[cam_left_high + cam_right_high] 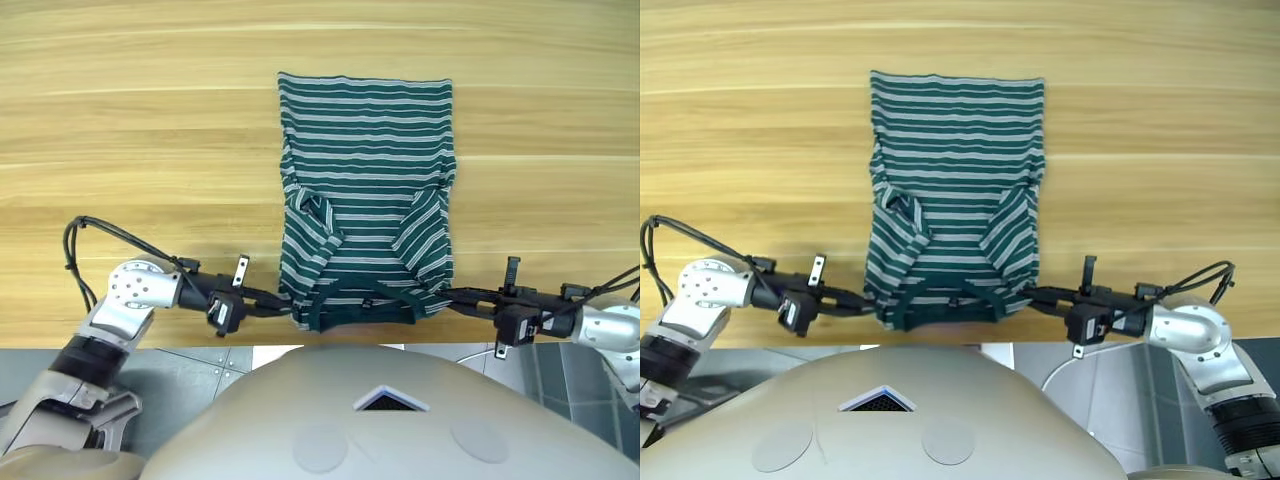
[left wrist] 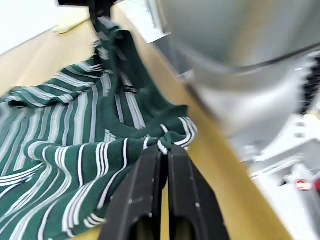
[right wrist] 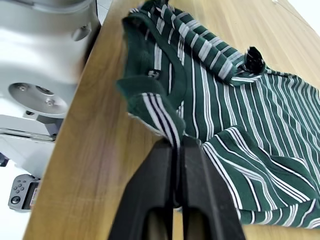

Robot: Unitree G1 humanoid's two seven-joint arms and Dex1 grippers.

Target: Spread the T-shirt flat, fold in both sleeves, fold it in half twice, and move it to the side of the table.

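A green T-shirt (image 1: 365,170) with white stripes lies lengthwise on the wooden table (image 1: 130,150), both sleeves folded in over its body, its collar end at the near edge. My left gripper (image 1: 283,303) is shut on the near left shoulder corner of the T-shirt (image 2: 100,150), the cloth pinched between its black fingertips (image 2: 152,160). My right gripper (image 1: 445,297) is shut on the near right shoulder corner of the T-shirt (image 3: 240,120); its fingers (image 3: 192,170) clamp the striped fold. Both corners are held slightly raised at the table's near edge.
Bare wooden table stretches wide to the left, right and beyond the shirt. The table's near edge (image 1: 150,345) runs just under both grippers, with grey floor tiles (image 1: 190,370) below. Black cables (image 1: 100,235) loop from the left wrist.
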